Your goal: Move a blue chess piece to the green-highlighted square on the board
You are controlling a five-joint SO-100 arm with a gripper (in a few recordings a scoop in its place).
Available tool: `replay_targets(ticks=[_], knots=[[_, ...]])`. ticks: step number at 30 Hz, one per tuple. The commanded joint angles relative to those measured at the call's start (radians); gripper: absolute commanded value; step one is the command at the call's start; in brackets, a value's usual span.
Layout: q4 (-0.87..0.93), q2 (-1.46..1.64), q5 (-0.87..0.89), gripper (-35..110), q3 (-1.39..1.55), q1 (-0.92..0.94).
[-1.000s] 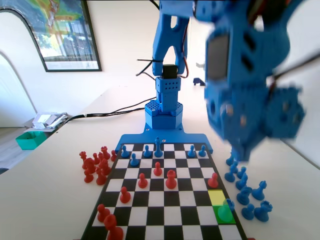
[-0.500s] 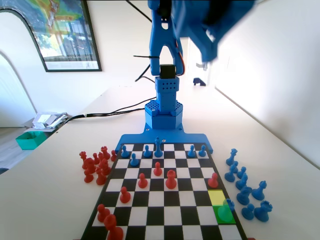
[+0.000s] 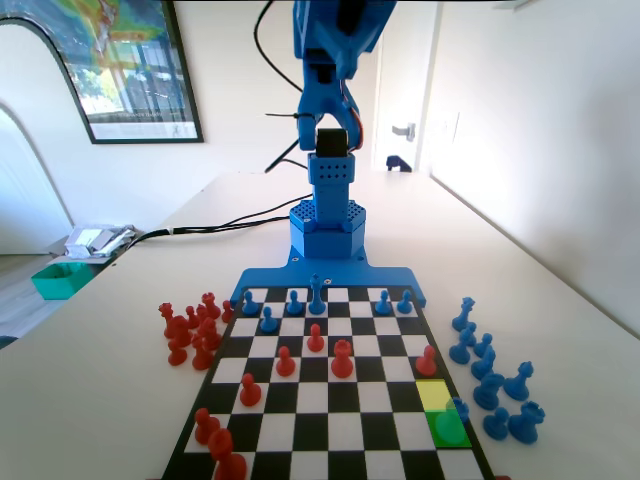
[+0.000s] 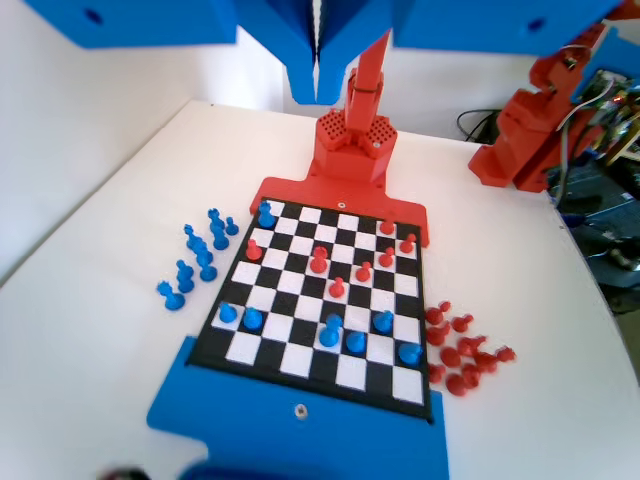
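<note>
Arm has swung up off the board [image 3: 320, 400] since a second ago. Gripper [image 4: 318, 85] high above it, jaws pressed together, empty. Blue chess piece [image 3: 455, 410] stands on the green-highlighted square [image 3: 448, 428]; move looks done.

The board [image 3: 330, 400] lies on the worktop [image 3: 100, 370]. In the fixed view, the pawn [image 3: 458, 409] stands on the highlighted square [image 3: 449, 428] — near right corner; captured pieces [image 3: 495, 375] flank the right edge.
</note>
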Motion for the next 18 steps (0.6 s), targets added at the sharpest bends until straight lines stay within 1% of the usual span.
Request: replay_targets(ticks=[1,10,18], knots=[[-0.006,0.112,-0.034,1,0.087,0.011],[-0.098,0.288,-0.055,1,0.334,0.052],[-0.155,0.356,-0.044,1,0.360,0.089]])
